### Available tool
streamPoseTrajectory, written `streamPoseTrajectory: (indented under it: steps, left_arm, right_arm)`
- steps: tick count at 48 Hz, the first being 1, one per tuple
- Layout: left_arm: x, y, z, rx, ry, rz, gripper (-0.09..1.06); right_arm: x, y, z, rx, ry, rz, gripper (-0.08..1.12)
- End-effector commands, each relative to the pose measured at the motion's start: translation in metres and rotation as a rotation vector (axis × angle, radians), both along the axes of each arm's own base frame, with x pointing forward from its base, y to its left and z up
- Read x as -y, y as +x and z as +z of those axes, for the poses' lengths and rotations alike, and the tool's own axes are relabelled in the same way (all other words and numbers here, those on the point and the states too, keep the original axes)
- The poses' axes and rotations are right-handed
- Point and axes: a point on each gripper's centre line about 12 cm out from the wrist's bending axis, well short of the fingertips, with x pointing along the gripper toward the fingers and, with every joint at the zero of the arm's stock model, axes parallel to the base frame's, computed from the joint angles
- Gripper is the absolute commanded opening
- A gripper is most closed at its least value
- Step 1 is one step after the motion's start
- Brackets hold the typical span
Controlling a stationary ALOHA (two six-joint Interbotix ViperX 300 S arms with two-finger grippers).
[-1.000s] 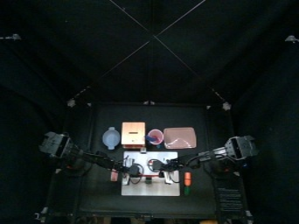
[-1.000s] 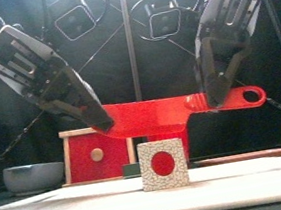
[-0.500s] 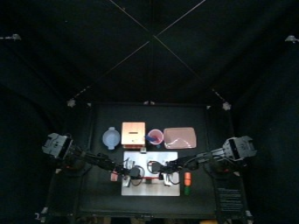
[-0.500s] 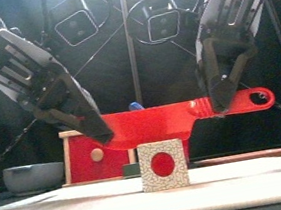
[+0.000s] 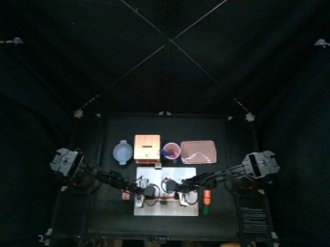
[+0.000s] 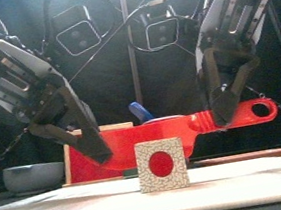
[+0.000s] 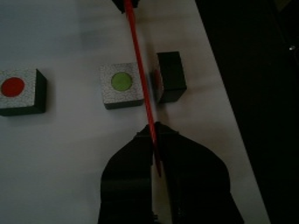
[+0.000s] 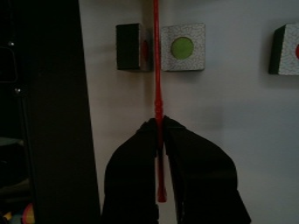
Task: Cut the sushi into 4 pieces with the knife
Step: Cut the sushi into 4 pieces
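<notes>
While the red knife (image 6: 161, 129) was held level over the white cutting board (image 6: 52, 208), both ends were gripped: the left pincer (image 6: 100, 156) was closed on the blade tip at 9 o'clock, the right pincer (image 6: 219, 121) closed on the handle at 3 o'clock. Its edge was lined up between a green-centred sushi piece (image 7: 121, 85) and a dark sushi block (image 7: 170, 74) just beside it; whether it touched them could not be told. A red-centred sushi piece (image 6: 163, 164) was set apart toward 12 o'clock, nearer the board's back.
</notes>
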Motion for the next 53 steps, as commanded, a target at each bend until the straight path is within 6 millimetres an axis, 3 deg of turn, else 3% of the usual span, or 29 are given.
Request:
streamPoseTrajectory:
  steps: [1, 13, 20, 38, 53]
  left_arm:
    - [0.001, -0.003, -0.008, -0.035, 0.01, -0.007, 0.41]
    - [-0.001, -0.006, -0.03, -0.105, 0.034, -0.01, 0.41]
    - [-0.013, -0.002, -0.028, -0.097, 0.046, 0.005, 0.41]
    - [-0.049, 0.008, -0.016, -0.049, 0.113, 0.005, 0.41]
    - [-0.064, 0.012, -0.009, -0.023, 0.146, 0.004, 0.41]
  right_arm:
    - [-0.005, 0.001, 0.003, 0.005, 0.008, 0.009, 0.23]
    - [-0.004, 0.001, -0.02, -0.05, -0.003, 0.006, 0.23]
    - [-0.002, 0.001, -0.017, -0.041, -0.011, 0.01, 0.23]
    - [0.029, 0.0, -0.011, -0.024, -0.059, -0.019, 0.23]
    - [0.039, 0.0, -0.004, -0.005, -0.083, -0.021, 0.23]
